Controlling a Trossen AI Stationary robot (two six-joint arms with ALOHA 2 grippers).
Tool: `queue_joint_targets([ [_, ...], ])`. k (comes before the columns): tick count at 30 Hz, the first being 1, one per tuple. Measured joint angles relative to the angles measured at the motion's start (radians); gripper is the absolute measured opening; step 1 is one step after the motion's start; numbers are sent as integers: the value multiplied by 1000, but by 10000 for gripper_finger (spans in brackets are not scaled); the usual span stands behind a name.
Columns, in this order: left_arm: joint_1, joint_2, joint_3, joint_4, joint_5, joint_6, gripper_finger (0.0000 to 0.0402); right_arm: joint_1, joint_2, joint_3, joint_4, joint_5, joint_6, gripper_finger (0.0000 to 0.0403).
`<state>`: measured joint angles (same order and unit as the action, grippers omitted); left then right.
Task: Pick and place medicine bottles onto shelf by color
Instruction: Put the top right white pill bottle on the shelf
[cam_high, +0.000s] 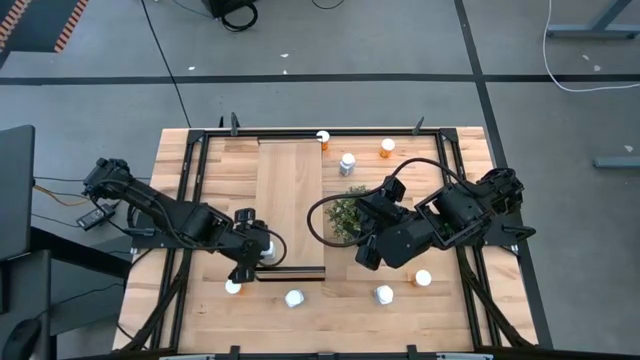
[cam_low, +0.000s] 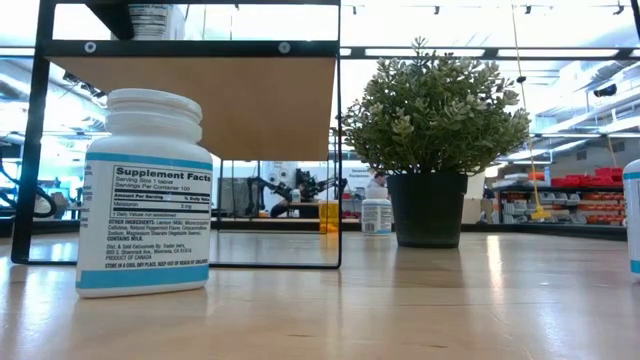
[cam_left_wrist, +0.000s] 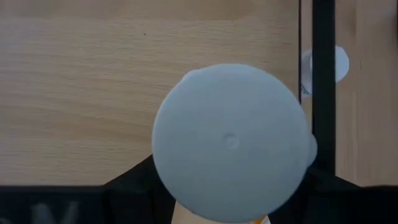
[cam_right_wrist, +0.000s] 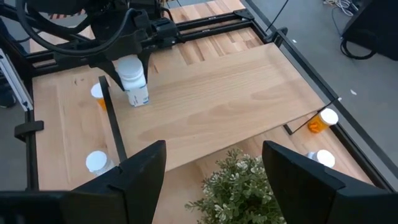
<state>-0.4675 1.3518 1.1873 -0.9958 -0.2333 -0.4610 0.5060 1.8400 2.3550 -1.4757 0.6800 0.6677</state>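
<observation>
The shelf (cam_high: 290, 200) is a light-wood plank on a black frame over the table's middle. At its near left corner a white medicine bottle (cam_right_wrist: 132, 81) stands upright, base on the plank, with my left gripper (cam_high: 255, 255) shut on it from above. In the left wrist view its white cap (cam_left_wrist: 231, 142) fills the middle. My right gripper (cam_right_wrist: 214, 180) hangs open above the green plant (cam_high: 347, 212), holding nothing. Other medicine bottles stand on the table: an orange one (cam_right_wrist: 97, 93) beside the shelf's near edge, and an orange one (cam_high: 387, 148) and a white one (cam_high: 347, 163) at the far side. My left gripper has the white bottle's upper part, just under the cap (cam_right_wrist: 127, 73), between its two fingers, coming from above and slanting down. The bottle stands upright with its base (cam_right_wrist: 138, 101) on the shelf plank. In the left wrist view the cap hides the place of contact.
Several white-capped bottles (cam_high: 294, 297) stand along the table's near edge, one large in the low view (cam_low: 145, 190). The potted plant (cam_low: 430, 130) stands right of the shelf. The shelf's black frame posts (cam_low: 338, 150) rise from the table. Most of the plank's top is bare.
</observation>
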Motion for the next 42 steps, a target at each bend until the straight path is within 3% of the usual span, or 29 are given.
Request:
queue_joint_targets([
  [7, 0, 5, -6, -15, 0, -7, 215, 0, 0, 0, 0, 0, -7, 273],
  [16, 6, 3, -3, -6, -85, -7, 263, 0, 0, 0, 0, 3, -7, 273],
  [32, 3, 1, -2, -1, -64, -34, 264, 0, 0, 0, 0, 3, -13, 273],
  [42, 3, -112, 0, -33, -65, -97, 275, 0, 0, 0, -1, 4, -14, 273],
])
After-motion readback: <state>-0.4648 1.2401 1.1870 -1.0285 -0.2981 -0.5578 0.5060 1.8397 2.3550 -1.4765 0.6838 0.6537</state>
